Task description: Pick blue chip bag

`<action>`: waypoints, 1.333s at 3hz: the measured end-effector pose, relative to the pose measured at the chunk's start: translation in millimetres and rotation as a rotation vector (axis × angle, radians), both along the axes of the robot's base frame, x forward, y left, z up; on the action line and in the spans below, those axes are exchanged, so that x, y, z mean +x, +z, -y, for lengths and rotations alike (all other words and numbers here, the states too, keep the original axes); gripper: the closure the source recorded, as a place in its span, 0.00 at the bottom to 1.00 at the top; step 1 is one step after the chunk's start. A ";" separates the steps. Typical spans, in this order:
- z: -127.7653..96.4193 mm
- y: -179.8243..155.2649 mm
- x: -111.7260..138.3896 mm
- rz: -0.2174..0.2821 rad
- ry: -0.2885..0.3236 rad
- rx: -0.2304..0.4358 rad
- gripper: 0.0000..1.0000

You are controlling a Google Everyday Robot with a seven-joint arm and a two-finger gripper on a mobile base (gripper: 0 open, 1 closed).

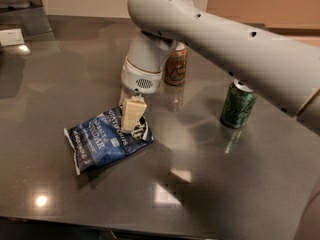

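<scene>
The blue chip bag [102, 140] lies flat on the dark grey table [60, 84], left of centre, its white lettering facing up. My gripper [131, 115] points down at the bag's upper right end, and its cream fingers [133, 113] reach the foil there. The white arm comes in from the upper right and hides part of the bag's far edge.
A brown soda can [176, 66] stands just behind the gripper's wrist. A green soda can [238, 104] stands to the right. A white object [11, 37] sits at the far left edge of the table.
</scene>
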State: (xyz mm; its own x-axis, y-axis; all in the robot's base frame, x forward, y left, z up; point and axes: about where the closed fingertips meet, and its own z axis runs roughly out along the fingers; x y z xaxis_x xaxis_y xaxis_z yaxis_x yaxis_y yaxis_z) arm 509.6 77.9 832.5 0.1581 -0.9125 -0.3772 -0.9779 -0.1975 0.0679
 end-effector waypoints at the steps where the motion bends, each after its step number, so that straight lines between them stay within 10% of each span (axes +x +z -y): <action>1: -0.8 6.2 -4.8 -0.008 0.005 0.020 0.85; 2: 0.5 15.8 -11.7 -0.006 0.016 0.045 1.00; 4: 1.9 48.9 -35.5 0.009 0.082 0.128 1.00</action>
